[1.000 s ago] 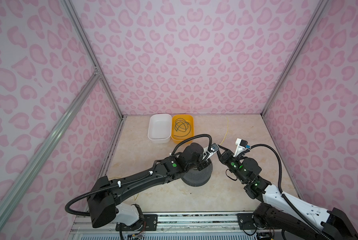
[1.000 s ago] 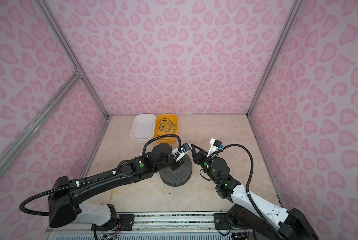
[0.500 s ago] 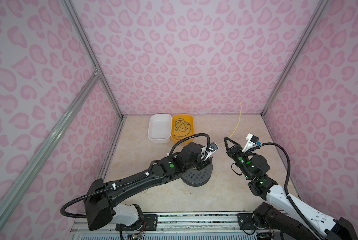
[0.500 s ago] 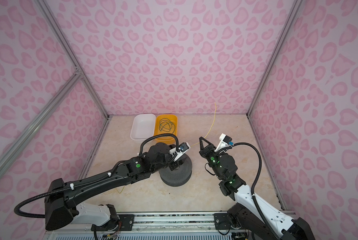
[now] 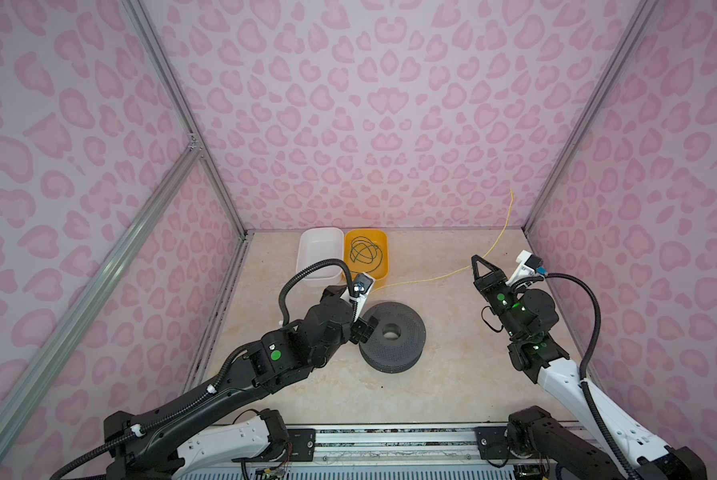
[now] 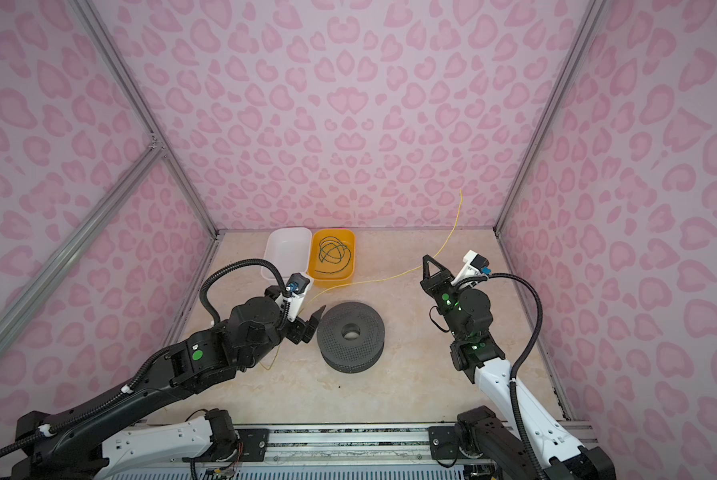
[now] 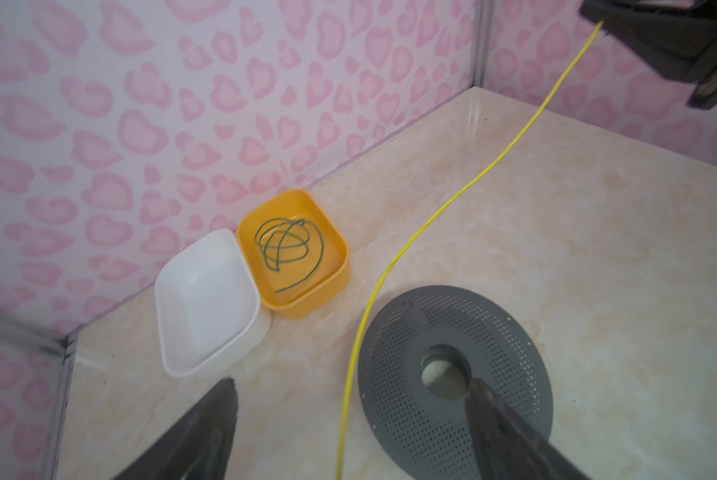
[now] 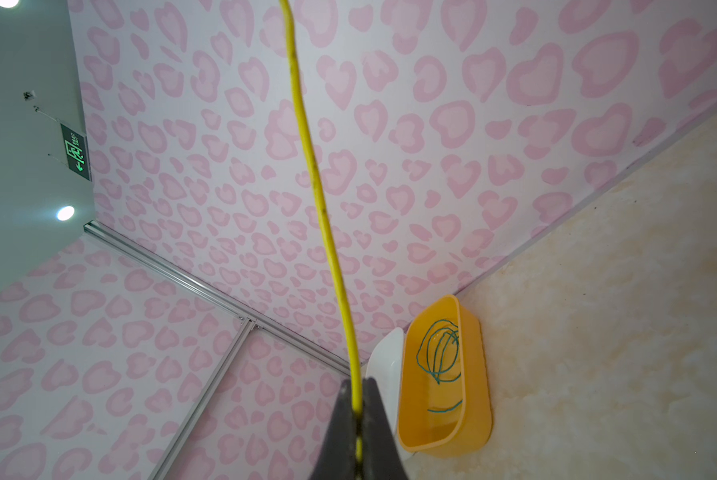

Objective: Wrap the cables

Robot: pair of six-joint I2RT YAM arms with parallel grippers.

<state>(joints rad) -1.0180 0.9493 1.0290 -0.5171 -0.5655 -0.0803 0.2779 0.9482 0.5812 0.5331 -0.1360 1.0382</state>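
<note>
in both top views the left gripper (image 5: 365, 328) is seen wide open, just beside the grey spool (image 5: 406, 345) on its left side. nothing is held in it. the right gripper (image 5: 475, 261) is lifted up off the table (image 5: 444, 374), well apart from the spool, and is shut tight on the yellow cable (image 5: 431, 277). from that pinch one part of the cable is stretched across to the left arm, past the front of the orange bin (image 5: 386, 253), and the other part is stuck up in the air by the back wall. in a top view the far end of the yellow cable (image 6: 271, 363) is seen lying on the table under the left arm. the green cable (image 5: 363, 253) is curled up inside the orange bin, and a white bin (image 5: 300, 257) is set just beside it.

in the left wrist view the two fingers (image 7: 207, 428) are spread far apart. the yellow cable (image 7: 411, 245) is run between them and is not touched by either one, as far as can be seen. one finger is placed over the spool (image 7: 494, 332). the right gripper (image 7: 600, 23) is seen far off with the cable pinched in its tip.

in the right wrist view the fingers (image 8: 377, 415) are pressed together with the yellow cable (image 8: 319, 199) caught between them. the green cable (image 8: 438, 353) is seen in the orange bin (image 8: 473, 415) beyond.
</note>
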